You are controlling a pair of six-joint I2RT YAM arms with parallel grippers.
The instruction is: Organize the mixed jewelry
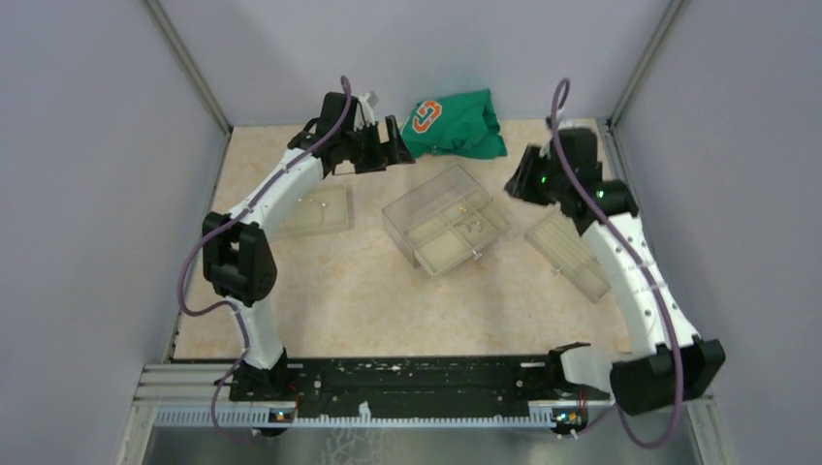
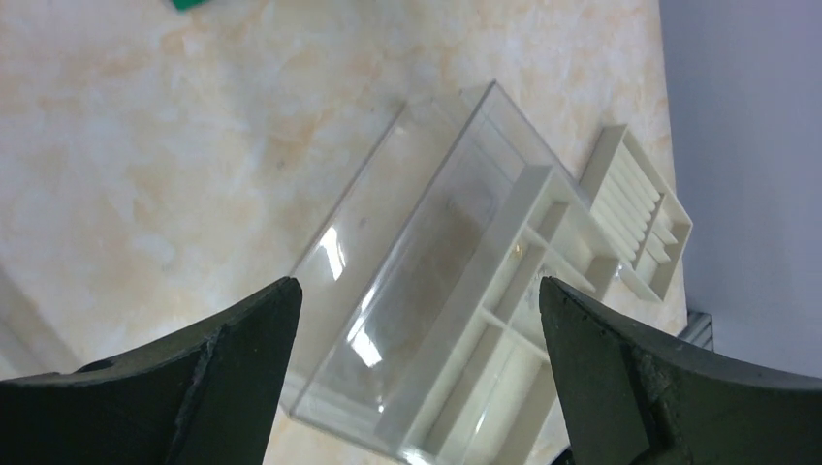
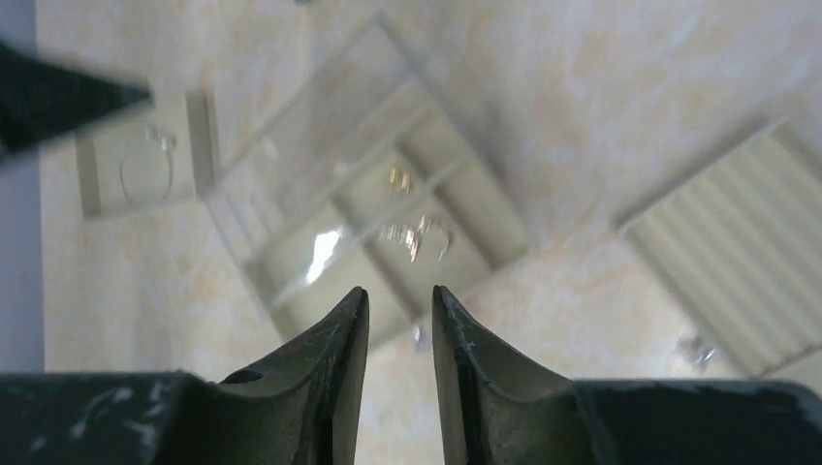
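The mixed jewelry is spread out. Small silvery and gold bits (image 3: pixel 417 235) lie in the compartments of the clear box (image 1: pixel 446 221). A thin wire hoop (image 3: pixel 145 176) rests in the flat tray (image 1: pixel 316 210) on the left. One tiny drawer pull sits on the front of the box, and another (image 3: pixel 696 349) sits on the ridged tray (image 1: pixel 570 254). My left gripper (image 1: pixel 392 143) hovers wide open above the clear box (image 2: pixel 417 291), with nothing between its fingers. My right gripper (image 3: pixel 399 295) hangs by the box's back right side, its jaws a narrow gap apart and empty.
A green cloth (image 1: pixel 456 124) with an orange logo lies at the back centre, close to the left gripper. The ridged tray (image 2: pixel 640 218) sits right of the box. Grey walls close in the left, right and back edges of the table.
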